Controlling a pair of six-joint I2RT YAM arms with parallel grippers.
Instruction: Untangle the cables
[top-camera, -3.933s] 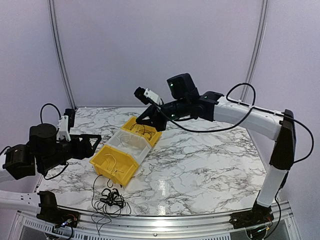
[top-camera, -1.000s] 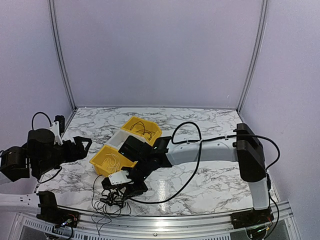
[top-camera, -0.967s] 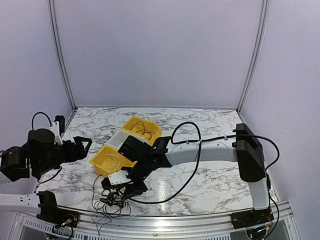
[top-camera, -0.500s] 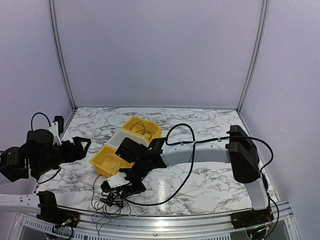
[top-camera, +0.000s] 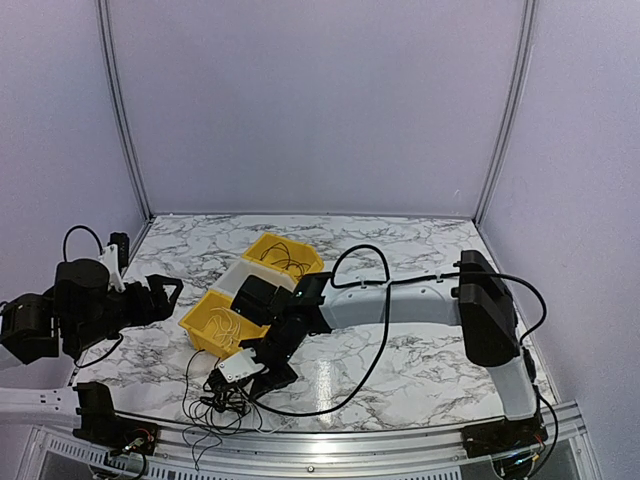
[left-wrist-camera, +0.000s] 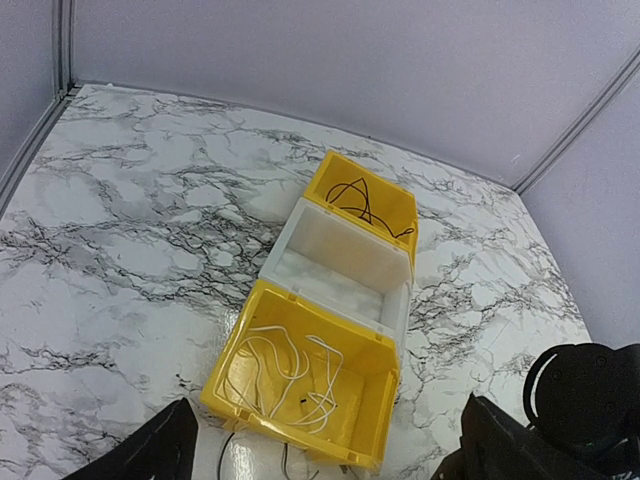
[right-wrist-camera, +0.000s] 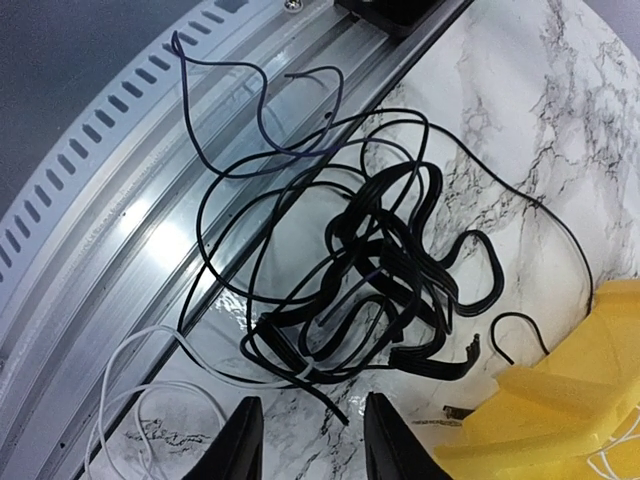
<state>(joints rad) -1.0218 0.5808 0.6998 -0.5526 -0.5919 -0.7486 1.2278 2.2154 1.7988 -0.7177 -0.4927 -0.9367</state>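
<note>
Marble-patterned table (top-camera: 420, 360), lilac walls (top-camera: 320, 100); cables (right-wrist-camera: 390, 270) tangled at near edge.

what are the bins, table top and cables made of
Bins: look like moulded plastic, glossy yellow and white, thin rigid walls.
Table: marble-patterned, shiny with glare; stone or laminate, cannot tell.
Cables: thin limp cords, black or white sheath, probably soft plastic.

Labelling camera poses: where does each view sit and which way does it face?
Top external: above, behind; looks down on the table, left arm and right arm.
Left wrist: on left arm, facing the bins; left gripper at bottom corners.
Right wrist: looking down on the cables; right gripper at bottom.
Shared: near yellow bin, in all three.
</note>
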